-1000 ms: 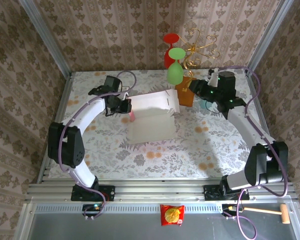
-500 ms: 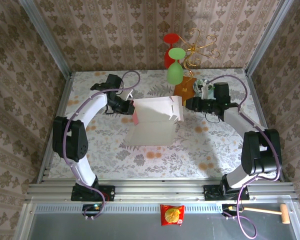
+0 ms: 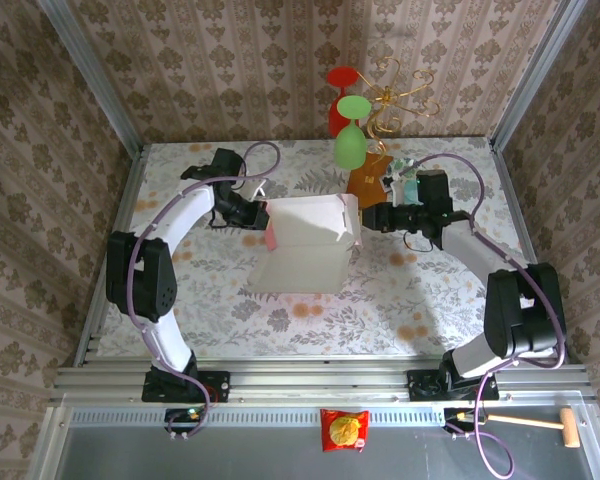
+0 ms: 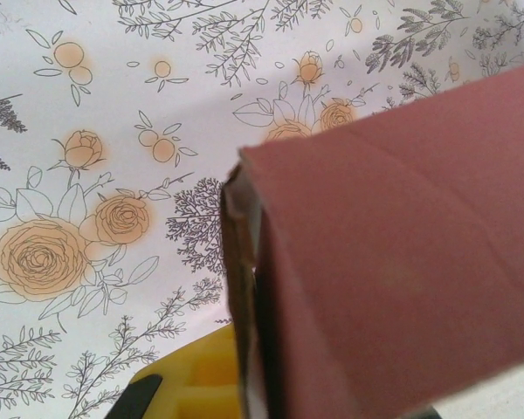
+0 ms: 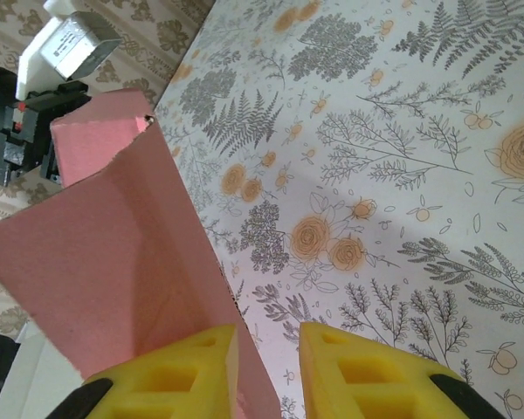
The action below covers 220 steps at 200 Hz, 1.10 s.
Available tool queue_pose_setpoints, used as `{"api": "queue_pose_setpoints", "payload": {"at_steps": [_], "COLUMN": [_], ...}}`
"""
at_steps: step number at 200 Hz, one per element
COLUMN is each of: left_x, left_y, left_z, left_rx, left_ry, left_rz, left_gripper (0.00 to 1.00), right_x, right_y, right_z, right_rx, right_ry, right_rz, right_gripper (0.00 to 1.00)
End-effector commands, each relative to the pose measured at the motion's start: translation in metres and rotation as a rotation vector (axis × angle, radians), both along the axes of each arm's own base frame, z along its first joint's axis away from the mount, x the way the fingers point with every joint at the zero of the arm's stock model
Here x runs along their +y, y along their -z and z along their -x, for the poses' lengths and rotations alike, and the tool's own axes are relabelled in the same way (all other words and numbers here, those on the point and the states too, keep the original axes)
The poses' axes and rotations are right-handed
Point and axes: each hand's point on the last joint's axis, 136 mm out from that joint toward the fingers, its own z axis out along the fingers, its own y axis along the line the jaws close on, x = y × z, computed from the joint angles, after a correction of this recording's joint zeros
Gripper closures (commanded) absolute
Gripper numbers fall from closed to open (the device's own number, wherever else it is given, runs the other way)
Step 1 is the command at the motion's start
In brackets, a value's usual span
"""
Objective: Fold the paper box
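Pink paper box (image 3: 305, 240) pinched by left gripper (image 3: 259, 215), 1 finger hidden; right gripper (image 5: 266, 353) parted beside it

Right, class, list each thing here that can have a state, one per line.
paper box: half folded, back wall raised, front panel flat on the table
left claw: shut on the box's left edge
right claw: open, beside the box's right flap

Left gripper (image 3: 259, 218) clamped; right gripper (image 5: 268, 342) seemingly parted.
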Motion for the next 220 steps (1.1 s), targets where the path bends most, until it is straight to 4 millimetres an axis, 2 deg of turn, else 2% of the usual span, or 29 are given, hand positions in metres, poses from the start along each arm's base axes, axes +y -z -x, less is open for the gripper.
{"api": "queue_pose_setpoints", "payload": {"at_steps": [1, 53, 94, 148, 171, 182, 187, 220], "left_x": [-0.003, -0.003, -0.006, -0.006, -0.006, -0.006, -0.006, -0.005], "left_y": [-0.009, -0.011, -0.013, -0.014, -0.014, -0.014, -0.014, -0.013], "left_z": [-0.003, -0.002, -0.001, -0.001, 0.000, 0.000, 0.000, 0.001], "left_rx": [-0.007, -0.011, -0.015, -0.017, -0.019, -0.019, -0.020, -0.016], "left_ry": [0.015, 0.014, 0.020, 0.018, 0.020, 0.022, 0.021, 0.024], "left_rz": [0.016, 0.013, 0.014, 0.010, 0.006, 0.004, 0.005, 0.002], "left_gripper": [1.00, 1.00, 1.00, 1.00, 1.00, 1.00, 1.00, 1.00], "right_x": [0.008, 0.013, 0.023, 0.026, 0.022, 0.020, 0.019, 0.014], "right_y": [-0.010, -0.016, -0.012, -0.023, -0.028, -0.022, -0.033, -0.028], "right_z": [0.011, 0.016, 0.017, 0.023, 0.029, 0.031, 0.035, 0.041], "right_rx": [-0.047, -0.067, -0.064, -0.083, -0.093, -0.083, -0.112, -0.101], "right_ry": [-0.039, -0.057, -0.079, -0.101, -0.089, -0.088, -0.088, -0.078], "right_rz": [0.019, 0.035, 0.063, 0.070, 0.085, 0.095, 0.093, 0.101], "right_gripper": [0.73, 0.72, 0.70, 0.69, 0.68, 0.68, 0.67, 0.67]}}
